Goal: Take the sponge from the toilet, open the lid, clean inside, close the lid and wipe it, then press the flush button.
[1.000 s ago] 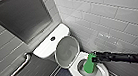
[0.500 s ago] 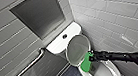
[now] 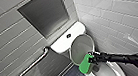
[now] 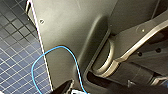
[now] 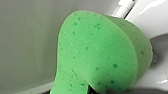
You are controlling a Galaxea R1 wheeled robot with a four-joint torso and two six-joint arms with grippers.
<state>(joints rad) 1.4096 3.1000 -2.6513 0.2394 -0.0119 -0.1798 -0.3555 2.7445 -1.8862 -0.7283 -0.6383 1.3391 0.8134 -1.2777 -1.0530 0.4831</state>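
Since a second ago the sponge [image 3: 84, 65] has edged toward the raised lid [image 3: 82, 47], lower centre of frame. My right gripper [image 3: 91, 59] is clamped on it, folding it. Soft, light, springy; I judge a mid-body hold best.

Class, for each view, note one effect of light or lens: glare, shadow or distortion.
Head view: the wall tiles splay under the wide lens and the recess lies shadowed. Right wrist view: the sponge is evenly lit, with glints on white porcelain. Left wrist view: dull sheen on the dark plate.
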